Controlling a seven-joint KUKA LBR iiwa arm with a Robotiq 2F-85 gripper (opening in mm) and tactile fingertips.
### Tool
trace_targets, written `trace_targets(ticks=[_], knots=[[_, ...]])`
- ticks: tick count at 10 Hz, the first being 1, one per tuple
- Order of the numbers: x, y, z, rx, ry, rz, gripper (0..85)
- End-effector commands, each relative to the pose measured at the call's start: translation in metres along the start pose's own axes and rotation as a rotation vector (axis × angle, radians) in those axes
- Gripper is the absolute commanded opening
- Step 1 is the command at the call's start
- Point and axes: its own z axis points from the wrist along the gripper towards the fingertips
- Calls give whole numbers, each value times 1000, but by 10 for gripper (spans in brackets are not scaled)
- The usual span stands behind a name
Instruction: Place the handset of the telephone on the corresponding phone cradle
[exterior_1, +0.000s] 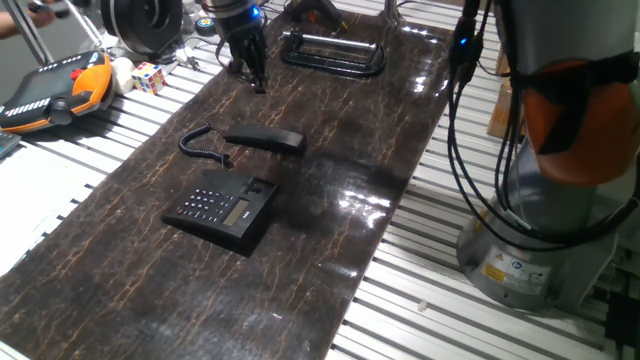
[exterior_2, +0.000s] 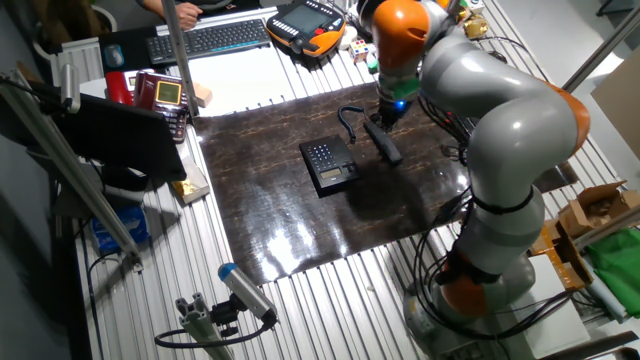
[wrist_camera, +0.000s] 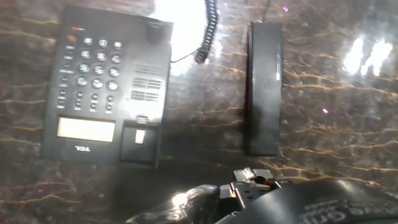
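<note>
The telephone (exterior_1: 222, 210) is a flat black desk phone on the dark marbled mat, also shown in the other fixed view (exterior_2: 330, 163) and the hand view (wrist_camera: 106, 81). Its phone cradle (wrist_camera: 149, 81), the strip beside the keypad, holds nothing. The handset (exterior_1: 265, 139) lies flat on the mat beside the base, parallel to it in the hand view (wrist_camera: 263, 87), with its coiled cord (wrist_camera: 208, 31) running to the base. My gripper (exterior_1: 252, 75) hangs above the mat beyond the handset, apart from it. It is shut and holds nothing.
A black metal tube frame (exterior_1: 335, 55) lies at the mat's far end. An orange-and-black pendant controller (exterior_1: 55, 90) and a small colour cube (exterior_1: 148, 76) sit left of the mat. The robot base (exterior_1: 540, 230) stands to the right. A keyboard (exterior_2: 210, 38) lies beyond the mat.
</note>
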Motion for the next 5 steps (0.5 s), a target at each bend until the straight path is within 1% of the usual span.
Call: trace_targets(ticks=[1,2,3,4,5], knots=[[0,0,0,13,17,-12,7],[0,0,0,14,12,-26,7],[0,0,0,-10,17,-32,20],[-2,-1,1,-17,20,-24,143],[-8,-4,6,-17,3,14,270]])
